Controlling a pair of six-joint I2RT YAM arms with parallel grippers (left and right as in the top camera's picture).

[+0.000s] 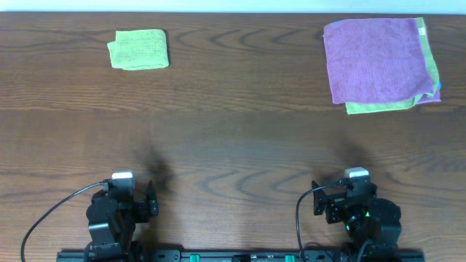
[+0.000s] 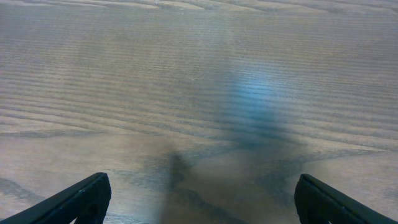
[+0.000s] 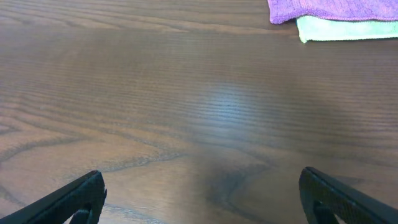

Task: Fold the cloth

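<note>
A small folded green cloth (image 1: 138,49) lies at the far left of the table. A stack of cloths lies at the far right, with a purple cloth (image 1: 375,58) on top and a green cloth (image 1: 378,106) under it; their near edges show in the right wrist view (image 3: 333,9). My left gripper (image 2: 200,196) is open and empty over bare wood near the front edge. My right gripper (image 3: 202,196) is open and empty, well short of the stack.
The wooden table (image 1: 233,138) spreads between the cloths and the arms. Both arm bases (image 1: 120,215) (image 1: 360,215) sit at the front edge with black cables beside them.
</note>
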